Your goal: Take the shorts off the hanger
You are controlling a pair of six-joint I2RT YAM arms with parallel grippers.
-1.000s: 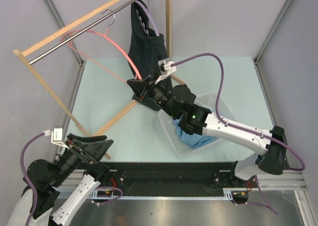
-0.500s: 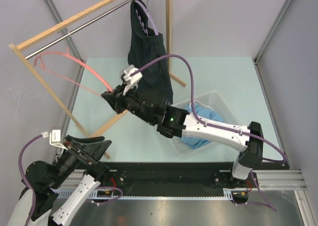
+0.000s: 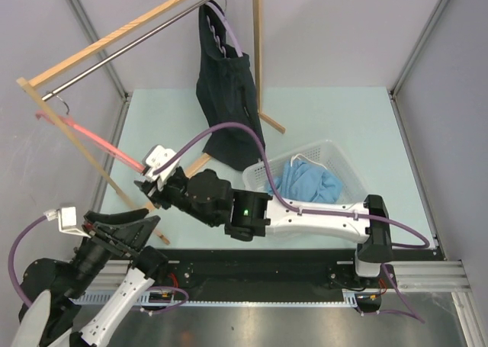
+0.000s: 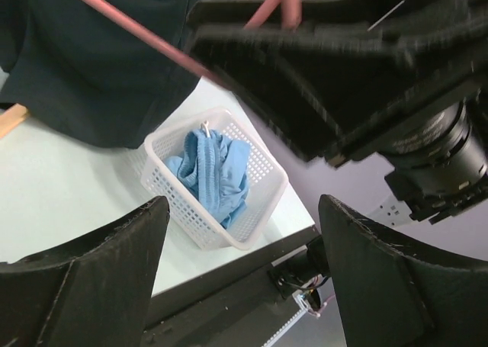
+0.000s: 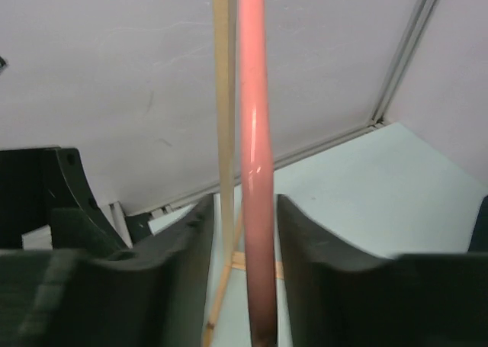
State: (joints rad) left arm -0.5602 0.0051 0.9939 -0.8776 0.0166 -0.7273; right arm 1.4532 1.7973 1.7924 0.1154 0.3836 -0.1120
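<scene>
Pale mint table [image 3: 335,110] w/ grey walls round it; wooden rack [image 3: 258,49] stands over the far-left part, metal rod [image 3: 122,48] running along its top. Dark shorts [image 3: 225,95] hang off the rod's far end on a lilac hanger [image 3: 229,42], waistband up, hem dropping close to the far corner of the white basket [image 4: 174,197]. Light-blue shorts [image 3: 309,183] lie crumpled inside that basket, on the table's right-near side, off any hanger. Right arm reaches across to the left; right gripper [image 3: 146,183] is opening round the lower end of a bare pink hanger [image 3: 99,142], which slants up & away to the left, its hook by the near end of the rod. Can't tell if the hook touches the rod. Right wrist view: pink bar runs upright between the two dark fingers [image 5: 320,278], tight vs. the right-hand one, clear gap on the other side. Left gripper [image 3: 152,225] sits at the near-left corner, just below the right one, apart from it. Left wrist view: its fingers [image 4: 84,263] spread wide, nothing between them, basket & dark cloth visible past them.
</scene>
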